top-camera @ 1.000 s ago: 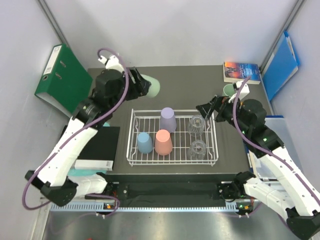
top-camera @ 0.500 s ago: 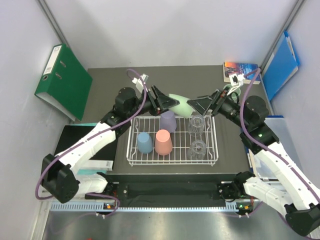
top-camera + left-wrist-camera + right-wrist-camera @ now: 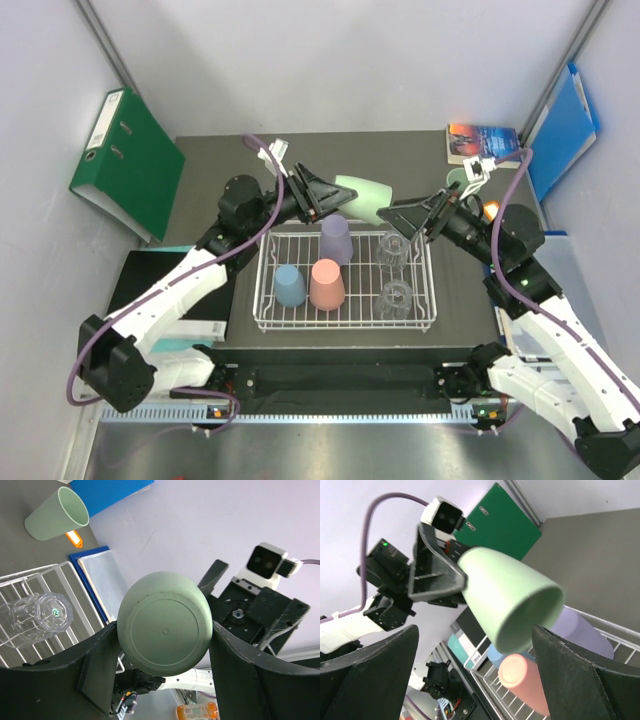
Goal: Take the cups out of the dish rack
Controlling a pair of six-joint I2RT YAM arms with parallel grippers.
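Here, above the far rail of the dish rack (image 3: 345,327): a pastel green cup (image 3: 368,200) held sideways in the left gripper (image 3: 338,195), jaws pinching the closed base end and leaving the open mouth turned across toward the right gripper (image 3: 415,215). Faced there by jaws spread wide and holding nothing, set to either side of the rim but clear of it. Reads as a hand-over in the making, not a set-down: base gripped by one side, mouth offered free to the other.

Below, inside the rack, mouth down as if left to drain: a lilac cup (image 3: 336,238) at the back, a blue cup (image 3: 289,285) and a salmon pink cup (image 3: 326,284) just beside each other in front, two clear glasses (image 3: 394,248) in the right-hand part. Already out, by the look of it: a second green cup (image 3: 458,180) on the table (image 3: 400,155), near a book (image 3: 483,143) at the far right corner.

Underneath it all, a dark matte tabletop; around it, pale walls (image 3: 350,60), with a green binder (image 3: 125,160) propped at the left and a blue folder (image 3: 560,130) leaning at the right.
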